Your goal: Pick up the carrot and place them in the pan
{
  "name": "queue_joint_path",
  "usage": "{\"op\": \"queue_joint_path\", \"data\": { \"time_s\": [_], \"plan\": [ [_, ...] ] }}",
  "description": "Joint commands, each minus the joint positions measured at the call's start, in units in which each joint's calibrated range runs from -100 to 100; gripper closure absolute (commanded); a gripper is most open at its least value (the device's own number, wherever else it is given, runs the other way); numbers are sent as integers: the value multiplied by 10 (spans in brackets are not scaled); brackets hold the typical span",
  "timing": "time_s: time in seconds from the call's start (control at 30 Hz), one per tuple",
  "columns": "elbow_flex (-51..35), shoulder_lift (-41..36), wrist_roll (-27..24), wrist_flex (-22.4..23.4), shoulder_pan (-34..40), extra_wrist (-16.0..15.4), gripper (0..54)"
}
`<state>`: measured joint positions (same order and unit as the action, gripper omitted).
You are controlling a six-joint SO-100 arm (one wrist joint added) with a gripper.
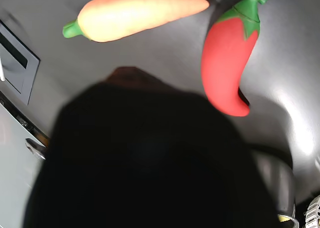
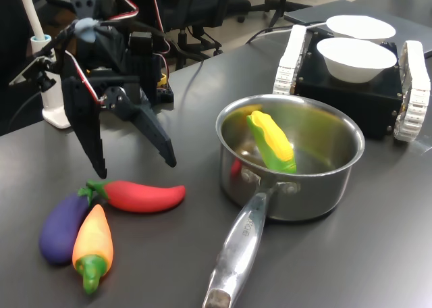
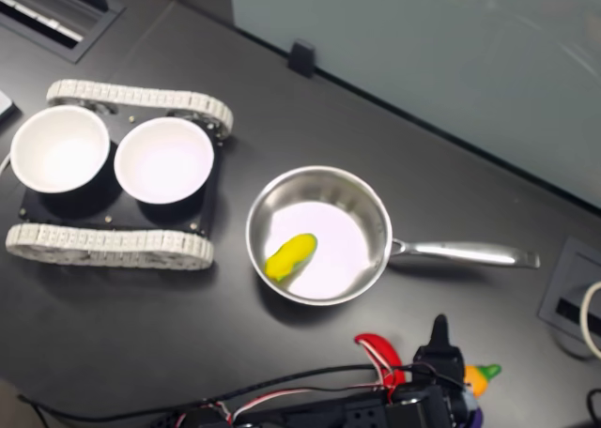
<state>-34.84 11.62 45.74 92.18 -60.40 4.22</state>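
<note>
The gripper (image 2: 135, 166) is hanging spread wide and empty over the bench (image 2: 351, 254), just above the red chili (image 2: 143, 196). The carrot (image 2: 93, 244) is lying flat just beside that chili, touching the purple eggplant (image 2: 62, 227). The pan (image 2: 335, 180), well apart from the chili, is holding a corn cob (image 2: 273, 143).

In the first exterior view, carrot (image 2: 94, 244) lies left of pan (image 2: 297, 186)

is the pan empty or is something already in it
Not empty: a corn cob leans inside the pan. The carrot lies outside, on the table.
</note>
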Motion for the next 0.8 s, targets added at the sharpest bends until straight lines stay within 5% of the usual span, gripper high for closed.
{"op": "queue_joint_path", "data": {
  "time_s": [0.0, 0.77],
  "plan": [
    [-20, -11, 19, -26, -20, -8, 113],
    [-35, 34, 83, -28, -84, -7, 99]
  ]
}}
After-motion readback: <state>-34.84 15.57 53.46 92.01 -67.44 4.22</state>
